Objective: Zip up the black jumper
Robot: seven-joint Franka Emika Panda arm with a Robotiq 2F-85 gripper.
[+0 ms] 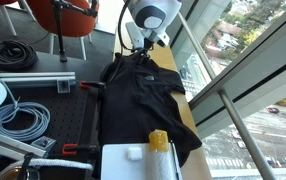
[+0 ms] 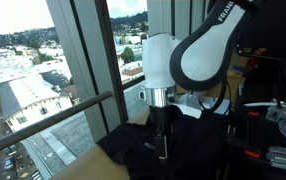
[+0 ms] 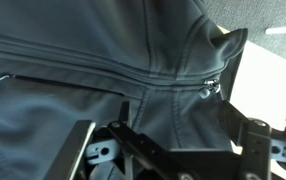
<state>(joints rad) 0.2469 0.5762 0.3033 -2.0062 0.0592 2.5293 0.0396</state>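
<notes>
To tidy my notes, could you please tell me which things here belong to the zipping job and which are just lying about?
For the job: black jumper, zip pull, gripper.
Lying about: coiled black cables, pale cable coil, yellow object, orange chairs.

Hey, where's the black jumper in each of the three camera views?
Exterior view: the black jumper lies in the centre.
Exterior view: bottom centre, under the gripper.
Wrist view: fills nearly the whole frame.
Shared landmark: the gripper above its collar end.
</notes>
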